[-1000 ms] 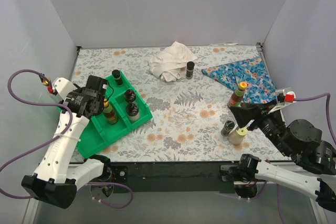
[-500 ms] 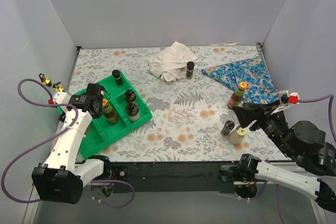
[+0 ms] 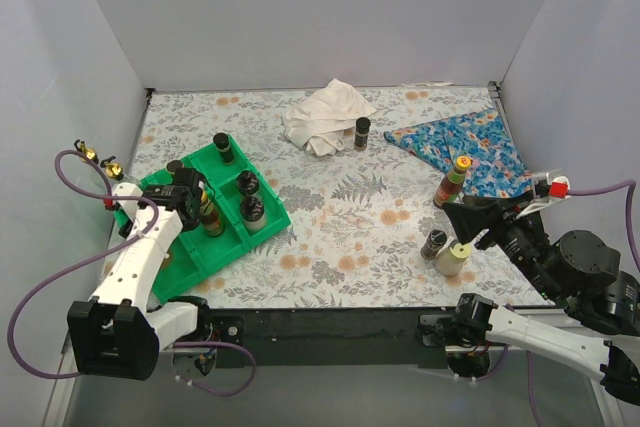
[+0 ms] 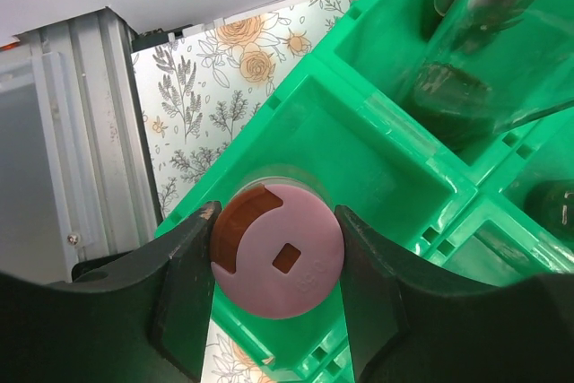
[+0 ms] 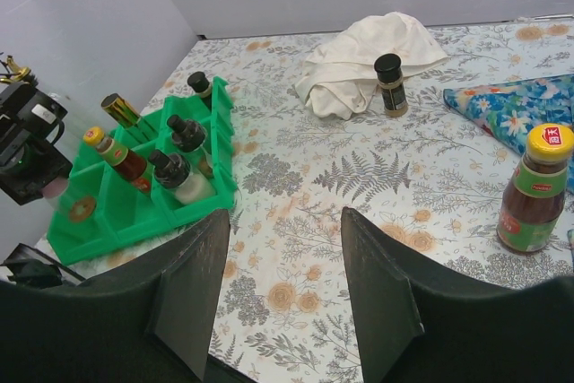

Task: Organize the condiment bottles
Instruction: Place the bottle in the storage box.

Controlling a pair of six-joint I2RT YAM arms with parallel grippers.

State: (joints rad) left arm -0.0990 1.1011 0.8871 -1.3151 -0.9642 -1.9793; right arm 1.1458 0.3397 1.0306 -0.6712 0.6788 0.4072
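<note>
Pink-capped jar (image 4: 278, 262) clamped between the left gripper (image 4: 274, 250) fingers, a green tray (image 4: 359, 141) compartment just beneath. Right gripper (image 5: 282, 284) fingers spread apart, holding nothing; yellow-capped bottle (image 5: 536, 187) ahead to its right.

A green plastic compartment tray (image 3: 215, 252) at the left holds three black-capped bottles (image 3: 247, 183) and a yellow-capped bottle (image 3: 210, 219). A black-capped jar (image 3: 362, 133) stands beside the crumpled white cloth (image 3: 320, 115). A red-and-yellow-capped bottle (image 3: 452, 180), small dark jar (image 3: 433, 243) and cream bottle (image 3: 452, 259) stand at the right.
</note>
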